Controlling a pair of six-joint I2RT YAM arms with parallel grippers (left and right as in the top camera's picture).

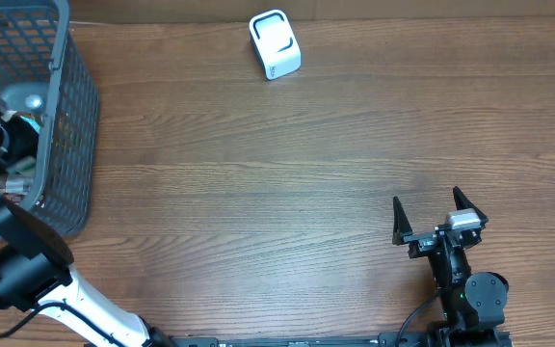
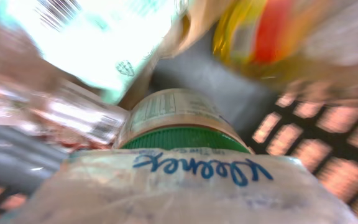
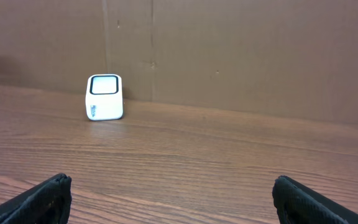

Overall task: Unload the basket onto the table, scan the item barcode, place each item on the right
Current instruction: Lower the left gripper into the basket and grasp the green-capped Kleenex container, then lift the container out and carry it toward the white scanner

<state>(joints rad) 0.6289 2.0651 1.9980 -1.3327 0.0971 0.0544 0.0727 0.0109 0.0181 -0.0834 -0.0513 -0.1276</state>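
Observation:
The white barcode scanner point(image 1: 275, 43) stands upright at the far edge of the table, and the right wrist view shows it far ahead as a small white box point(image 3: 105, 97). My left arm point(image 1: 17, 251) reaches down into the grey mesh basket point(image 1: 70, 116) at the far left. The left wrist view is blurred. A clear-wrapped Kleenex tissue pack point(image 2: 185, 186) fills the bottom of it and hides my left fingers. Behind the pack lies a green-lidded jar point(image 2: 182, 138). My right gripper point(image 1: 438, 214) rests open over bare wood near the front right, with nothing between its fingers.
The basket also holds a white package with a barcode point(image 2: 92, 37) and a yellow-and-orange packet point(image 2: 260, 37). A brown cardboard wall point(image 3: 229, 50) runs behind the scanner. Wooden tabletop point(image 1: 287, 193) stretches between the basket and my right arm.

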